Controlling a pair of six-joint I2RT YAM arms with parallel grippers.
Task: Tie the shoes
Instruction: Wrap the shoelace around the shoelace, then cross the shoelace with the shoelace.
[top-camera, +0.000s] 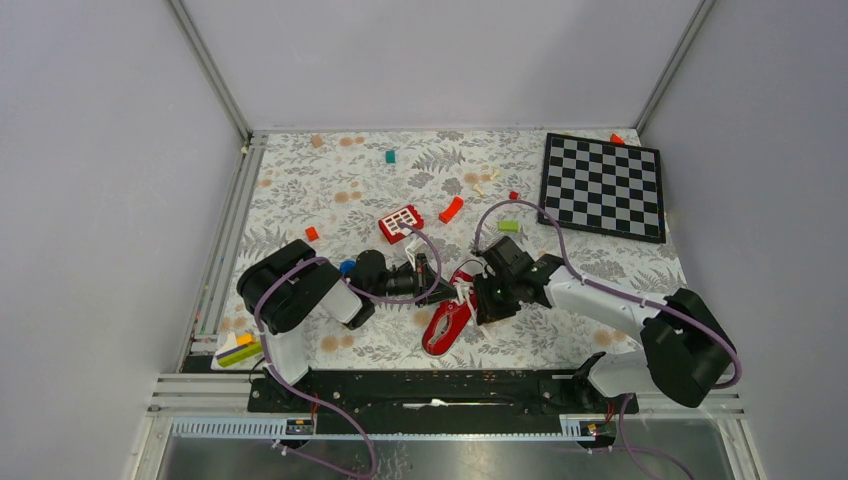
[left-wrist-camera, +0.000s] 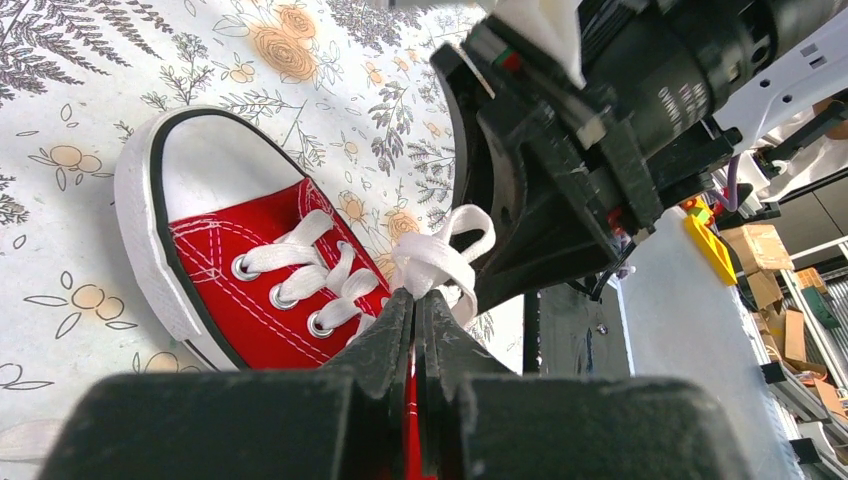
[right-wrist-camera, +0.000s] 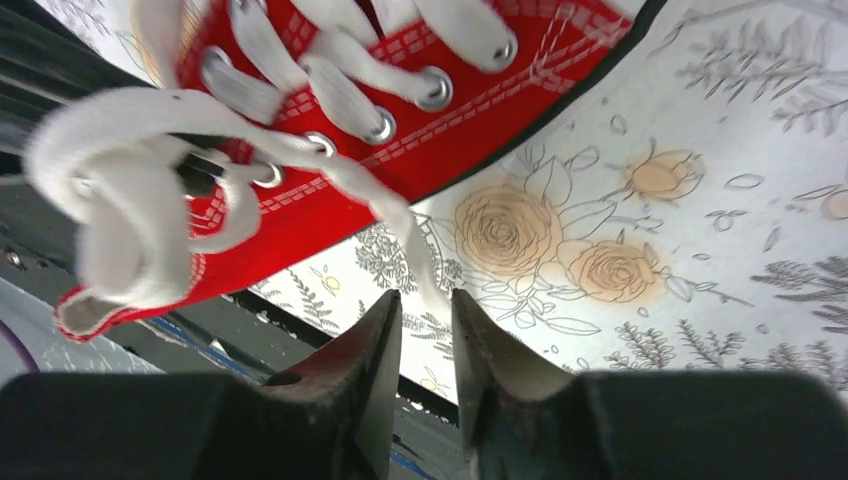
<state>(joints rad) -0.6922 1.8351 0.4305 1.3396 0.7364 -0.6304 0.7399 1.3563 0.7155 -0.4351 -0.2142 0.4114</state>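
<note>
You have almost no room at the sneaker (top-camera: 446, 324), near the middle of the table's (top-camera: 330, 190) near edge. The left gripper (left-wrist-camera: 414, 298) and right gripper (top-camera: 478, 297) stand on either side of it, just beside each other over the laces (left-wrist-camera: 440, 255). Just beyond them, a red block with white squares (top-camera: 400, 222), a curved red-orange piece (top-camera: 452, 209) and a green block (top-camera: 508, 226) stand in the way. The checkerboard (top-camera: 603, 185) fills the far right corner. Along the far edge toward the left corner you can pass; only a teal block (top-camera: 390, 156) and a few small bits lie there.
</note>
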